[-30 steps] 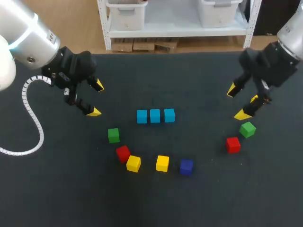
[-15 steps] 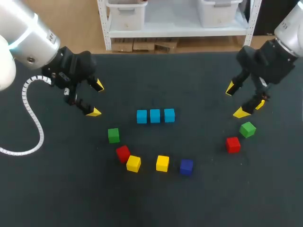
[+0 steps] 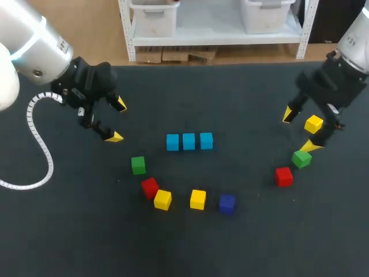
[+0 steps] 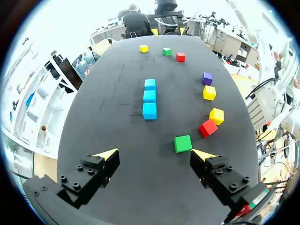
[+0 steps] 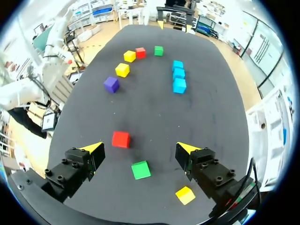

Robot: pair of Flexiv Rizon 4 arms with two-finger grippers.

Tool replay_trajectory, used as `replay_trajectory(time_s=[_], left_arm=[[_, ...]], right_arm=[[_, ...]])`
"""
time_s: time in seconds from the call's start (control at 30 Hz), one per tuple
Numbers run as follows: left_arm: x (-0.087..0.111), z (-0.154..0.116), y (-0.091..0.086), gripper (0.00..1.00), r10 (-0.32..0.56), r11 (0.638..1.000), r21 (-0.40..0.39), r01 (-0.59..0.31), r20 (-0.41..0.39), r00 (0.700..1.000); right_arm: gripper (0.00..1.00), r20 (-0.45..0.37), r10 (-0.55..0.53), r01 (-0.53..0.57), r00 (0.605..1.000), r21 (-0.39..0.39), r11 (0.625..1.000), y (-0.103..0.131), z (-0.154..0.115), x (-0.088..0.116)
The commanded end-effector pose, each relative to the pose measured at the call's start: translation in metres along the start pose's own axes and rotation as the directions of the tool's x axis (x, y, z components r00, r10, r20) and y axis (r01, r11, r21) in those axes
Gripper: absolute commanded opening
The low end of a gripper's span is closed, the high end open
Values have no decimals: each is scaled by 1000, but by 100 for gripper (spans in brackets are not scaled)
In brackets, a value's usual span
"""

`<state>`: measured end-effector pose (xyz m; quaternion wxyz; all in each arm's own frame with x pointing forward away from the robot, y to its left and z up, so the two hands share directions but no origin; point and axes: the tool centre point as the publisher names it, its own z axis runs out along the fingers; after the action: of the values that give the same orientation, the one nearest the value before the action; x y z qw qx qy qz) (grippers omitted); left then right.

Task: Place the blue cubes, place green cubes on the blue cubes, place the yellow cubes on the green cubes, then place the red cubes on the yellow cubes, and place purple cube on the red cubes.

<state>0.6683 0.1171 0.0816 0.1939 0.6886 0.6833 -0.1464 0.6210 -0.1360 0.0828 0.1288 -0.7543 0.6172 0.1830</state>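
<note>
Head view: left gripper and right gripper both spread, empty; blue cubes sit in a row mid-table; right gripper hangs near a green cube, whose close neighbour, a yellow cube, a descending finger might knock.

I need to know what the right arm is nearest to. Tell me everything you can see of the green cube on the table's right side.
The green cube is a small, plain, matt block, one colour all over. It sits flat on the dark table, turned slightly askew. It lies under the open right tool, touched by neither finger. A red cube lies close beside it, apart; a yellow cube lies apart on its other side.
</note>
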Motion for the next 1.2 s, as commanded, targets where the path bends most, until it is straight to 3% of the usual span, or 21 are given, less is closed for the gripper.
replay_trajectory(time_s=[0.03,0.37,0.73,0.93,0.97,1.0,1.2], left_arm=[[1,0,-1,100,4,1000,-2,-4,4,1000],[1,0,-1,100,4,1000,-2,-4,4,1000],[1,0,-1,100,4,1000,-2,-4,4,1000],[1,0,-1,100,4,1000,-2,-4,4,1000],[1,0,-1,100,4,1000,-2,-4,4,1000],[1,0,-1,100,4,1000,-2,-4,4,1000],[1,0,-1,100,4,1000,-2,-4,4,1000]], right_arm=[[100,7,-30,30,1000,-15,999,2,0,9],[100,31,-73,75,997,-54,996,2,22,31],[100,2,-144,144,990,-89,986,-1,38,56],[100,0,-166,165,986,-93,982,-4,46,63],[96,1,-169,169,986,-93,981,-4,46,64],[100,1,-172,172,985,-91,981,-5,47,65],[100,14,-193,194,981,-78,978,-8,55,68]])
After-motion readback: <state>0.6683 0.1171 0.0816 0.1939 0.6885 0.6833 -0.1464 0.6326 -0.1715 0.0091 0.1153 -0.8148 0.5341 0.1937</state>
